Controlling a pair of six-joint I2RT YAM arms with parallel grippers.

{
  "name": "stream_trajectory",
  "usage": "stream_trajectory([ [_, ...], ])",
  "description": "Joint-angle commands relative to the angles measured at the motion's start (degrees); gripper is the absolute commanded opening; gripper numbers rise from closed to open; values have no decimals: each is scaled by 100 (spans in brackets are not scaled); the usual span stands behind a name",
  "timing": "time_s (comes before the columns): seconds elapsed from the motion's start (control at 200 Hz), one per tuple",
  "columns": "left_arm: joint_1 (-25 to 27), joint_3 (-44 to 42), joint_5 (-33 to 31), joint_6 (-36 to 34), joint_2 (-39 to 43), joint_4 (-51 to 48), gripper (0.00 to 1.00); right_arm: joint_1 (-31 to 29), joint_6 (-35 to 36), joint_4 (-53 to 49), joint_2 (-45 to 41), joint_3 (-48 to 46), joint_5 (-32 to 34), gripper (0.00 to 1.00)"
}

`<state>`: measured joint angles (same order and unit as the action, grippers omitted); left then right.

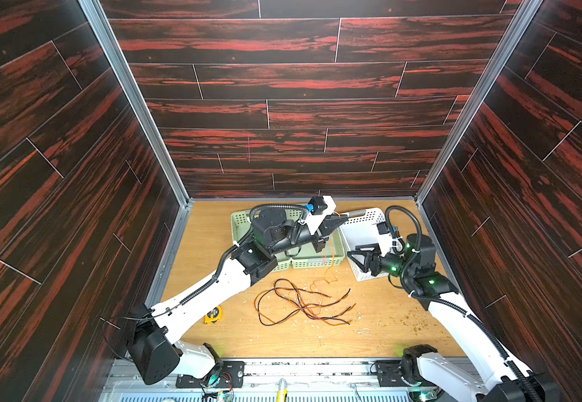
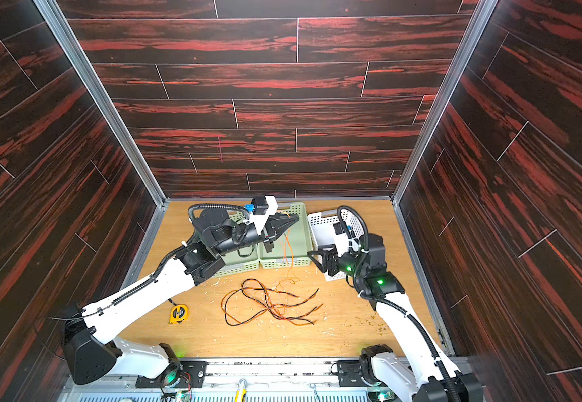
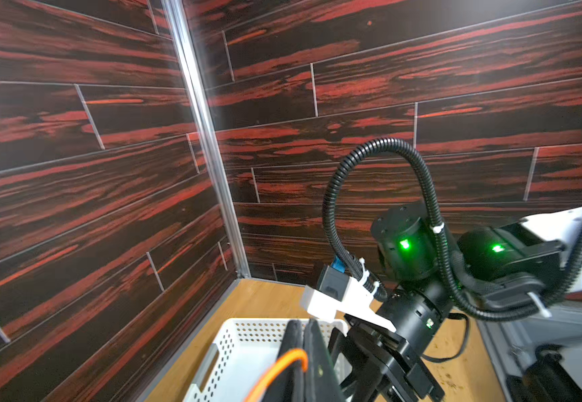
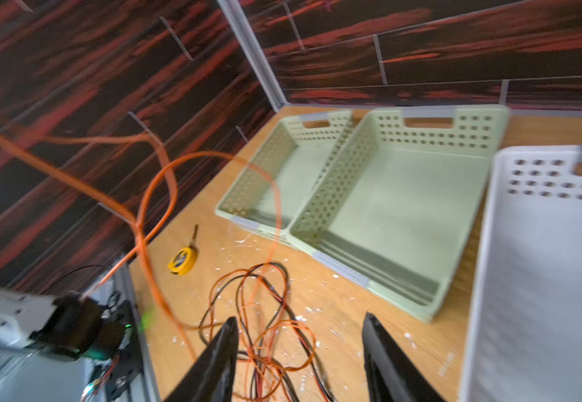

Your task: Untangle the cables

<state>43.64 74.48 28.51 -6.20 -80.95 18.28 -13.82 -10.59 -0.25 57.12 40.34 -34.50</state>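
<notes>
Left gripper (image 1: 342, 219) clamps one orange cable (image 3: 282, 358) aloft, right gripper (image 4: 300, 316) gapes empty, other cables (image 1: 303, 306) lie tangled at the baskets' (image 1: 312, 263) six o'clock.

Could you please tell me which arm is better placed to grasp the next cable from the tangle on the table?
Probably the right: the right claw is open and empty, pointing at the tangle, while the left claw is shut on a raised orange cable.
</notes>
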Motion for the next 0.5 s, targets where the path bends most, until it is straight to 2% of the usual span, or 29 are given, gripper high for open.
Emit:
stream_trajectory([
  [0.0, -117, 359, 758, 11, 93, -223, 0, -60, -85, 831, -216, -252, -345, 59],
  [0.08, -168, 574, 1198, 34, 31, -536, 0, -169, 218, 1165, -234, -396, -114, 60],
  [0.13, -201, 710, 1457, 108, -20, -695, 0, -350, 513, 1352, -185, -457, 280, 60],
  [0.276, -254, 1060, 1927, 110, -151, -1302, 0, -800, 1775, 2373, 4, -823, 1004, 60],
  [0.366, -261, 1138, 2141, 155, -215, -1464, 0, -861, 2473, 3201, 197, -1001, 1015, 59],
  [0.496, -264, 1157, 2349, 339, -303, -1468, 0, -868, 2999, 4300, 584, -1090, 402, 59],
])
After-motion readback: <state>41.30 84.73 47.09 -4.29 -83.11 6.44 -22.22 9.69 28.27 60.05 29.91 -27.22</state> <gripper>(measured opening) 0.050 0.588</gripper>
